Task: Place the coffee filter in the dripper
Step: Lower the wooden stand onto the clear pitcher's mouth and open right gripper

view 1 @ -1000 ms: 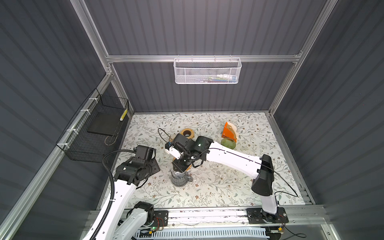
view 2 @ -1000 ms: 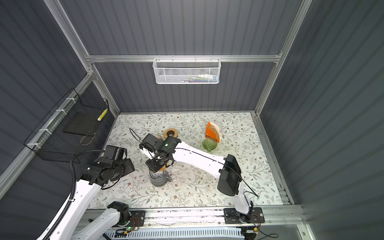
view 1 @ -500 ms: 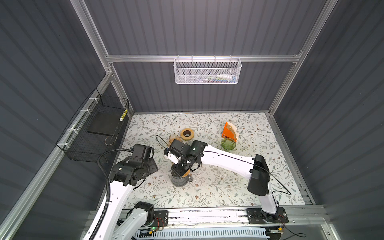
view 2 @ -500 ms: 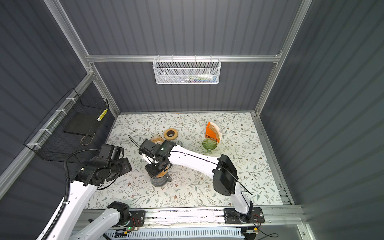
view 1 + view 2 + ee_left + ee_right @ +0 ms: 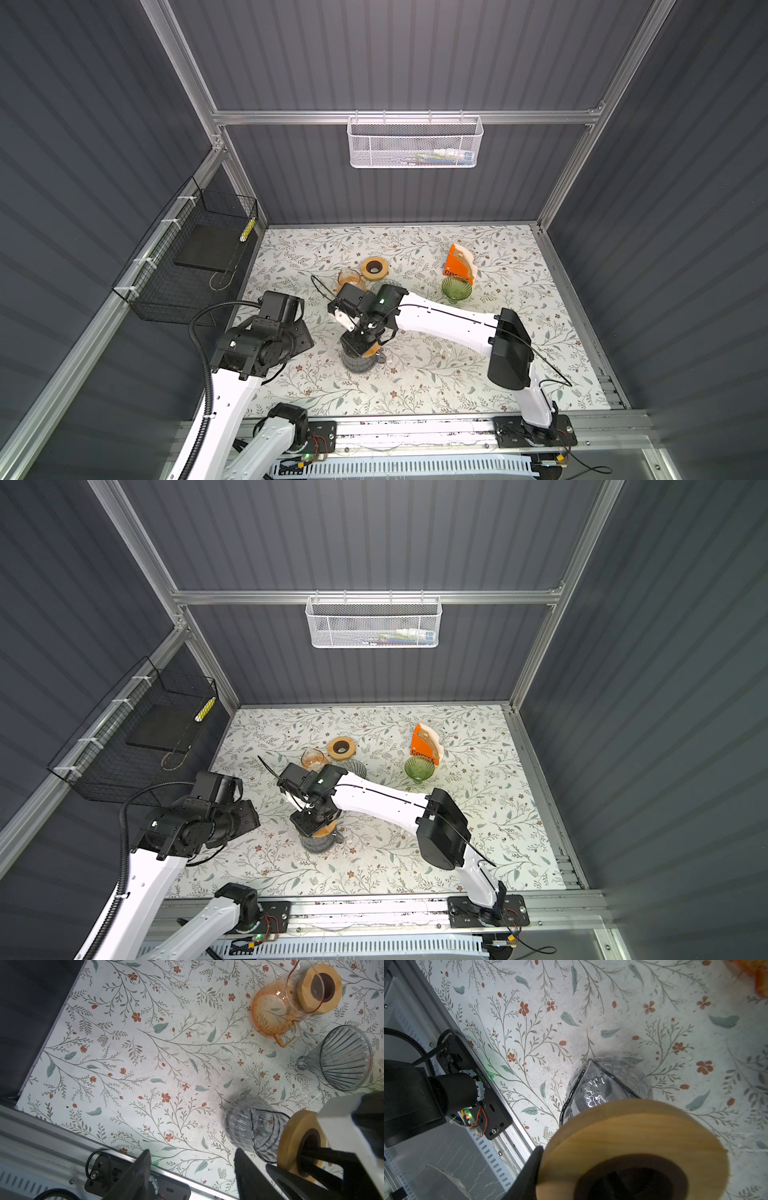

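We work inside a booth of dark grey ribbed walls (image 5: 415, 62) framed in aluminium. The counter (image 5: 415, 386) wears a pale print of twigs, leaves and small red flowers. A white mesh basket (image 5: 414, 143) hangs on the back wall's rail. A black wire basket (image 5: 187, 257) hangs on the left wall with a dark slab (image 5: 203, 251) in it.

The coffee filter (image 5: 465, 254) sits in its orange pack (image 5: 454, 266) toward the counter's back edge, right of the middle. The green dripper (image 5: 456, 289) stands just in front of it. Near the middle we see a loose wooden ring (image 5: 374, 270), an amber carafe (image 5: 349, 279) and a grey dripper (image 5: 345, 1057) standing upright.

Toward the front edge, left of the middle, the right jaws grip a second wooden ring (image 5: 291, 1136), one finger through its hole, over the grey carafe (image 5: 245, 1124). We cannot tell whether ring and carafe touch. The left jaws stand open and hold nothing, over the counter's left side.
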Controlling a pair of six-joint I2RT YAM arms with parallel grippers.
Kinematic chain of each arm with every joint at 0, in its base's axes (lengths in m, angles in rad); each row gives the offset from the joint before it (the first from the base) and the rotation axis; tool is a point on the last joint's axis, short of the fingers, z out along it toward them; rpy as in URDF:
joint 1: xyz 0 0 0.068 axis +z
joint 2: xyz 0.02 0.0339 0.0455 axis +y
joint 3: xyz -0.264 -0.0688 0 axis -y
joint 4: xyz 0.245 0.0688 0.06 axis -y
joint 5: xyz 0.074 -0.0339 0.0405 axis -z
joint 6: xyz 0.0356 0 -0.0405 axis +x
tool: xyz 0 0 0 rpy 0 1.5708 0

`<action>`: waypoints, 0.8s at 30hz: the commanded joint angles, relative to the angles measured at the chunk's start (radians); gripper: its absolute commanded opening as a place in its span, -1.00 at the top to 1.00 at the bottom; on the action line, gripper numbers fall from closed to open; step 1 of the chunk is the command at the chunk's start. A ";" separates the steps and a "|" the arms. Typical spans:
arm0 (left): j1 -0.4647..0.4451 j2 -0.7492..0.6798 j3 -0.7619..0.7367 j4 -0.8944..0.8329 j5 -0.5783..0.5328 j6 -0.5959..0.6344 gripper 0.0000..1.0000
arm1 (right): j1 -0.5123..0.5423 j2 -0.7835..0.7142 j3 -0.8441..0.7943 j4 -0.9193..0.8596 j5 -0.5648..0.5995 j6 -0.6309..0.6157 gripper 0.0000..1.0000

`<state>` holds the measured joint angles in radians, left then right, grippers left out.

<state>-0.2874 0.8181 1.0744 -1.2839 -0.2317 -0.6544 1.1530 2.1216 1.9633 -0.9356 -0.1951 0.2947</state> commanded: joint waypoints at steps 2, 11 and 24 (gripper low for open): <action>-0.006 -0.016 0.032 -0.028 0.021 0.027 -0.29 | 0.002 0.029 0.008 -0.010 0.012 0.008 0.43; -0.006 -0.021 0.038 -0.032 0.029 0.037 -0.29 | 0.003 0.044 0.019 -0.023 0.016 0.012 0.39; -0.006 -0.030 0.041 -0.029 0.032 0.050 -0.29 | 0.009 0.057 0.049 -0.040 0.020 0.023 0.15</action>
<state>-0.2874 0.8021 1.0840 -1.2903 -0.2089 -0.6277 1.1545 2.1582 1.9774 -0.9482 -0.1864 0.3111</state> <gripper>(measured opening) 0.644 0.420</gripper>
